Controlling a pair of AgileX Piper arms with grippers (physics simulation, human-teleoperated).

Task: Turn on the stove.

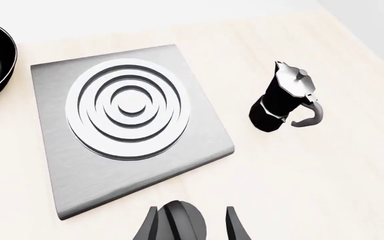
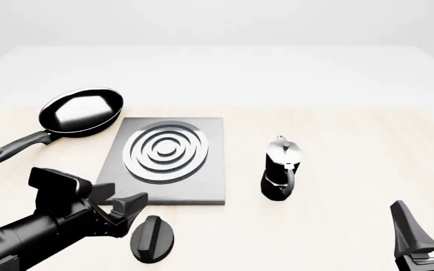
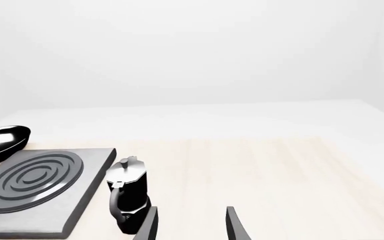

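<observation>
The stove (image 2: 211, 189) is a dark-grey square plate with a silver ringed burner (image 2: 165, 151), lying at the table's centre left. Its black oval ridged knob (image 2: 153, 239) lies on the table just in front of the plate. My left gripper (image 2: 117, 202) is open, close to the knob's left and slightly higher, not touching it. In the left wrist view the knob (image 1: 182, 222) shows between the spread fingers, with the stove (image 1: 58, 165) beyond. My right gripper (image 2: 428, 226) is open and holds nothing at the front right, far from the stove (image 3: 85, 210).
A black frying pan (image 2: 81, 112) sits behind and left of the plate, its handle (image 2: 9, 151) pointing to the front left. A black-and-silver moka pot (image 2: 281, 167) stands upright to the right of the plate; it also shows in the right wrist view (image 3: 128, 192).
</observation>
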